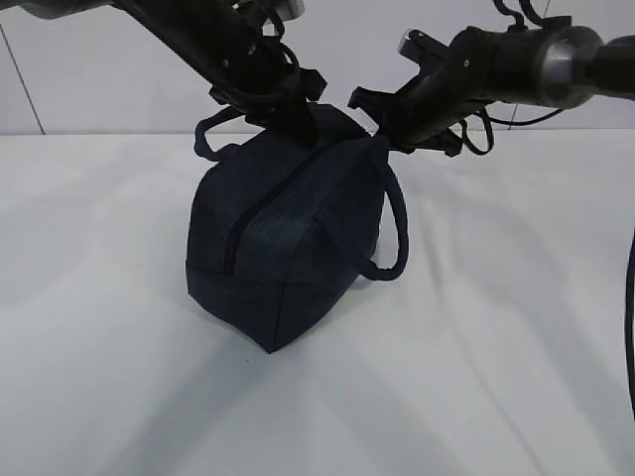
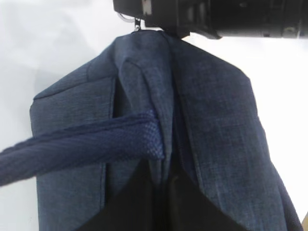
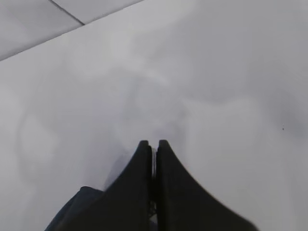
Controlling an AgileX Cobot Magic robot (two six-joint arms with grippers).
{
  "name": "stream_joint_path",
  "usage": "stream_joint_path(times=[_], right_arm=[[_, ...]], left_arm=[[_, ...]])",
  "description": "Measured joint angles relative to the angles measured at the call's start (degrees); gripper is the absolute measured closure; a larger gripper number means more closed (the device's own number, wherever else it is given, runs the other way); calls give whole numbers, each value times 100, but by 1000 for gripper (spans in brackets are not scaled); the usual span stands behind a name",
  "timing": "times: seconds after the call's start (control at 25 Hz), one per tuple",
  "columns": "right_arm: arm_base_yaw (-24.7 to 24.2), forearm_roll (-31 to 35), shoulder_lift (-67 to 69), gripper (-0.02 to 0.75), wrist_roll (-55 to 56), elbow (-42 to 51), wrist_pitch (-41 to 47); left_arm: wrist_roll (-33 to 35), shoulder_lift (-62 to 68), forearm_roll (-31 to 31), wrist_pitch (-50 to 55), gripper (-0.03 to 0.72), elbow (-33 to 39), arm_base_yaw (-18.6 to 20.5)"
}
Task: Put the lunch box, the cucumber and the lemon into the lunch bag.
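Lunch bag (image 1: 283, 238) stands centre of the white surface (image 1: 476, 377), one corner toward the camera, zipper (image 1: 260, 213) running up its near-left face to the top; contents not visible from any view. Lunch box, cucumber, lemon: not seen. One handle (image 1: 395, 233) loops down at 3 o'clock of the bag, the other (image 1: 210, 139) sticks out at 10 o'clock. Left gripper (image 1: 298, 109) sits at the bag's top, its jaws on the fabric in the left wrist view; whether they pinch it, cannot tell. Right gripper (image 3: 153, 159) at the top's 2 o'clock end, jaws closed together, a thin metal sliver between the tips. Plain white wall (image 1: 99, 59) behind.
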Motion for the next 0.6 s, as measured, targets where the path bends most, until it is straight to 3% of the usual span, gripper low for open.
stream_joint_path(times=[0.6], right_arm=[[-70,441,218,731,-262,-34,226]], left_arm=[[12,0,16,12,696,0,0]])
